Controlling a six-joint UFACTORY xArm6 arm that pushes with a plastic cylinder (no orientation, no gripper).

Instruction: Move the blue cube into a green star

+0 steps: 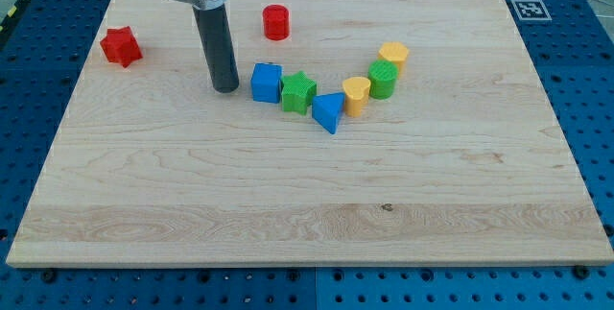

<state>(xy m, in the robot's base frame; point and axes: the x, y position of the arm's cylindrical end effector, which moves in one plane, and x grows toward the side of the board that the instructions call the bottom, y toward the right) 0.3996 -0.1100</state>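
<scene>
The dark rod (217,46) is held upright from the view's top, and my tip (225,88) is set down on the table (288,214), left of centre.

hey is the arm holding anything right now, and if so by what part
Nothing is held. The arm ends in a plain rod, and my tip rests on the board just to the view's left of the blue cube, which sits against the green star.
</scene>
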